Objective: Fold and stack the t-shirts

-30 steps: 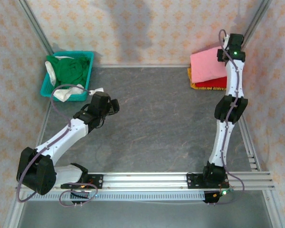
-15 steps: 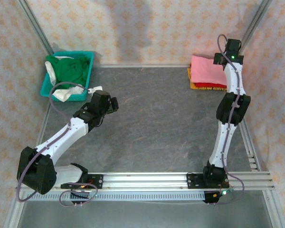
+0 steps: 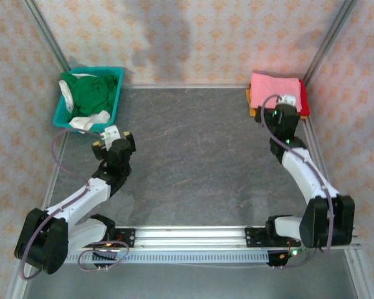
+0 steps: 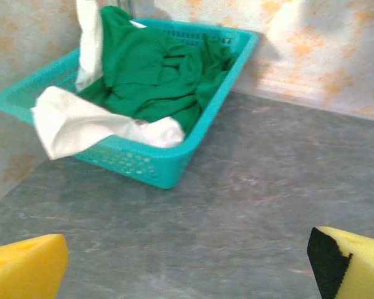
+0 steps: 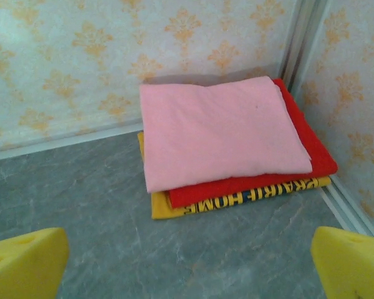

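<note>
soft matt cloth t-shirts [image 5: 218, 131], glossy perforated plastic basket [image 4: 143, 168], smooth matt stone-look table [image 3: 199, 168], bare metal rail [image 3: 193, 232]

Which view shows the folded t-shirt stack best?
Right wrist: the folded t-shirt stack sits close and unobstructed, pink over red over yellow. Top external shows it small in the far right corner, the right arm overlapping its near edge. Left wrist faces the teal basket.

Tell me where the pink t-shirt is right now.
Seen from above, the pink t-shirt lies folded in the far right corner of the table, on top of the red t-shirt and the orange-yellow t-shirt beneath it.
</note>
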Controlling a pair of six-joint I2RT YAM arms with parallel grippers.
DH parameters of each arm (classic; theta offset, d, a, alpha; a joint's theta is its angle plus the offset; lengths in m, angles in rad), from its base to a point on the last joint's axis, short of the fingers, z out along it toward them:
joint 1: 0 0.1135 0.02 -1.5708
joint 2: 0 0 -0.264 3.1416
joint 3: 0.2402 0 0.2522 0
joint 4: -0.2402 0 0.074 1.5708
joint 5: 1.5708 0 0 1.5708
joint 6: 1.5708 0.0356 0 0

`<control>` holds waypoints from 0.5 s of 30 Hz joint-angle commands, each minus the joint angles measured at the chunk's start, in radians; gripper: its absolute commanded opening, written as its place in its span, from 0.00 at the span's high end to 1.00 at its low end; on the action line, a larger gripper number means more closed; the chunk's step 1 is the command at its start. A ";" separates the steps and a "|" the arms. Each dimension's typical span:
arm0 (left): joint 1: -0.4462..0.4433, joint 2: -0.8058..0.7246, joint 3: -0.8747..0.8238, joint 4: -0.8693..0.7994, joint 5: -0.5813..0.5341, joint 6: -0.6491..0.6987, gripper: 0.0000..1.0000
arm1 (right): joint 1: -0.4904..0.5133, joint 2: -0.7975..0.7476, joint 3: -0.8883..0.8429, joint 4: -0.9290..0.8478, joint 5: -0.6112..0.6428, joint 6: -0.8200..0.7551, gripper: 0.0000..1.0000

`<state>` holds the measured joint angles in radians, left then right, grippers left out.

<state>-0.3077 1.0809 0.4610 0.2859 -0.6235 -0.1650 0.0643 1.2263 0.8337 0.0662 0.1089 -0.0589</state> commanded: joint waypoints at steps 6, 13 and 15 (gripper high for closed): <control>0.099 0.061 -0.151 0.305 -0.037 0.088 0.00 | 0.008 -0.258 -0.456 0.294 0.079 0.080 0.01; 0.133 0.200 -0.135 0.441 0.078 0.123 0.00 | 0.007 -0.102 -0.552 0.492 0.054 0.031 0.01; 0.146 0.235 -0.141 0.494 0.117 0.136 0.00 | 0.008 -0.070 -0.531 0.511 0.041 0.028 0.01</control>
<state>-0.1810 1.2835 0.3069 0.6437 -0.5663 -0.0650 0.0669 1.1217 0.3088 0.4297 0.1570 -0.0158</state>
